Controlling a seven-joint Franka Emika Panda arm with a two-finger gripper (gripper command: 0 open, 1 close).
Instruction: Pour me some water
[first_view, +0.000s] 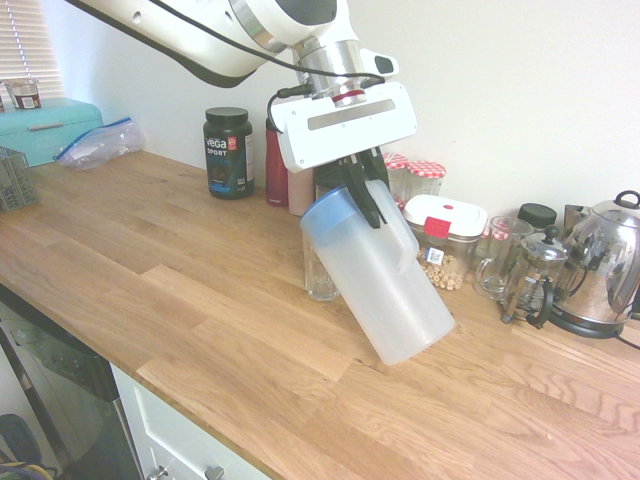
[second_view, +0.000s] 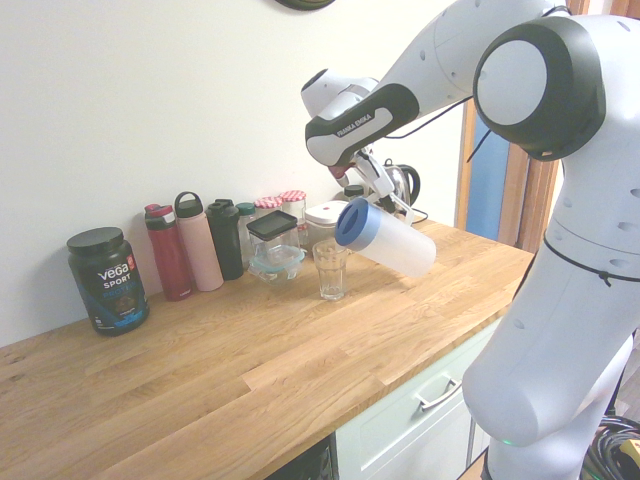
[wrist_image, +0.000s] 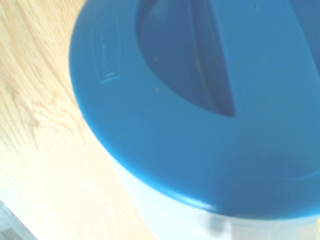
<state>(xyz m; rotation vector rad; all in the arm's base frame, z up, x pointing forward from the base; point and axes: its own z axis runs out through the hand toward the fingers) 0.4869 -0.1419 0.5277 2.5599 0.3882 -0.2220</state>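
Right now the gripper is clamping tight on the handle of a translucent plastic pitcher with a blue lid, holding it clear of the wooden countertop. The pitcher is tilting steeply, its lidded end still higher than its base and leaning toward a clear drinking glass that is standing upright on the counter; in the second exterior view the lid is hanging just above and beside the rim of the glass, not touching it. No stream of water is showing between the two. The wrist view is filling up almost wholly with the blue lid, blurred, with wood grain beside it. Along the wall behind the glass a black Vega Sport tub, a red bottle, a pink bottle and a dark green bottle are standing in a row, and further along a steel kettle and a French press are sitting near the counter's far end
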